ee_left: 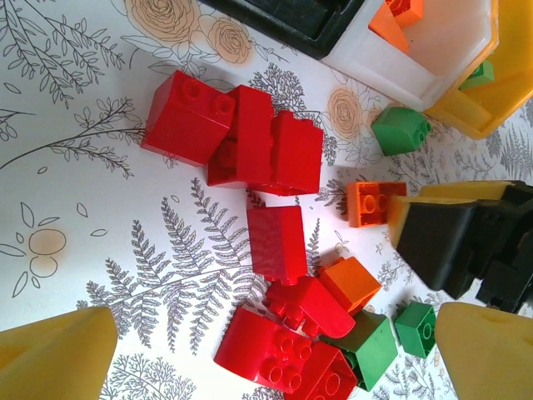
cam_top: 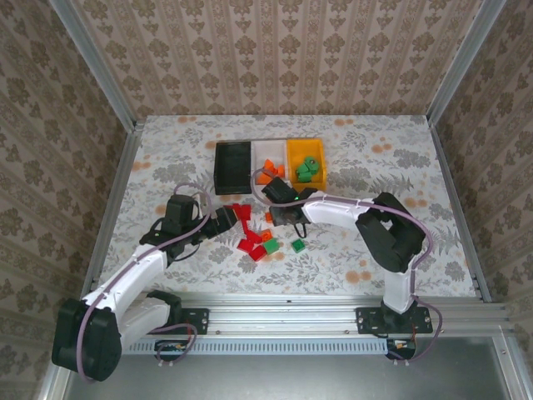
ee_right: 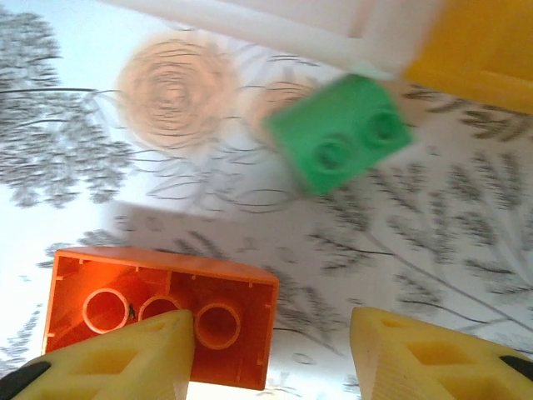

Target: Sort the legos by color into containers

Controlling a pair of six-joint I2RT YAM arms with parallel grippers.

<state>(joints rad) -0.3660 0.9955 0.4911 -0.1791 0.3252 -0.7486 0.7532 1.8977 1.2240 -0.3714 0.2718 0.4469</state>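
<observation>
Under the right gripper [ee_right: 271, 333], jaws part open, nothing clamped: upturned orange brick [ee_right: 158, 317] sits off-centre by one finger, short of white bin [ee_right: 250, 17]. Closing may twist or shove it; left gripper [ee_left: 279, 354] wide open above red bricks [ee_left: 250, 150].

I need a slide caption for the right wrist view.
Right claw open over an upturned orange brick; a green brick lies beyond, near the white bin.
</observation>
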